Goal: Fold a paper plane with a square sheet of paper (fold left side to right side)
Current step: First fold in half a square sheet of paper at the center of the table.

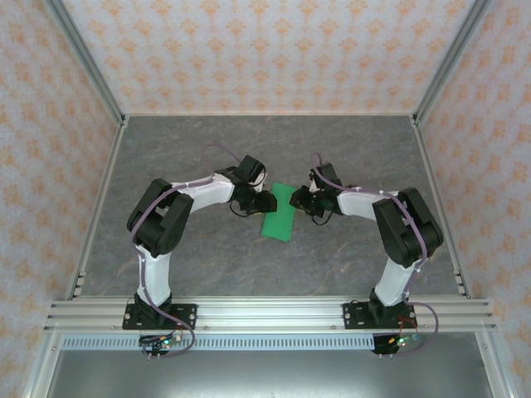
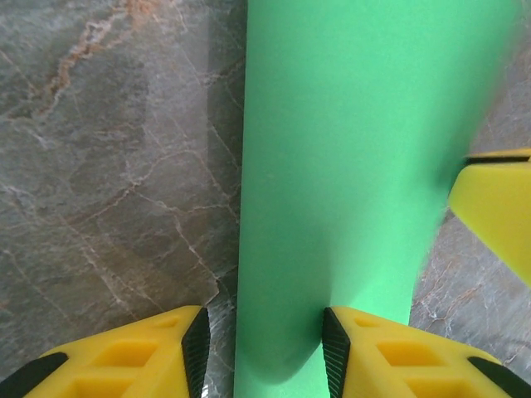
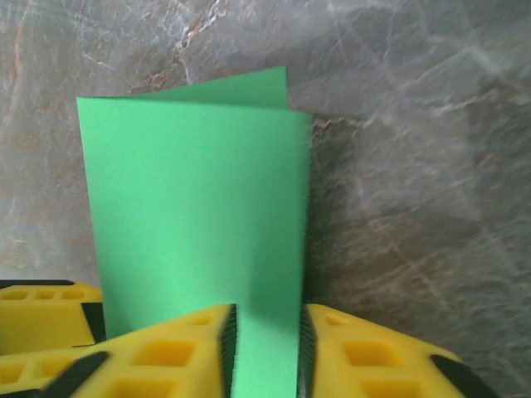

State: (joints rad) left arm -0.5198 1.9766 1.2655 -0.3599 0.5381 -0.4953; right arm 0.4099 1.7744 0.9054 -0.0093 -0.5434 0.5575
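Jaws of left gripper (image 2: 265,352) stand apart astride the rounded fold of the square sheet of paper (image 2: 365,149), likely poised to flatten it; right gripper (image 3: 265,348), jaws narrowly parted, straddles the loose edges, probably steadying them; sheet lies doubled mid-table (image 1: 207,265).

Paper (image 1: 280,214), bright green, folded in half to a narrow rectangle, middle of the table (image 1: 207,265), layers slightly misaligned at one end.

Bright, even, diffuse light in every view. In the left wrist view the square sheet of paper (image 2: 357,166) is blurred along its edge at 3 o'clock. In the right wrist view it throws a soft shadow toward 3 o'clock onto the marble tabletop (image 3: 415,232).
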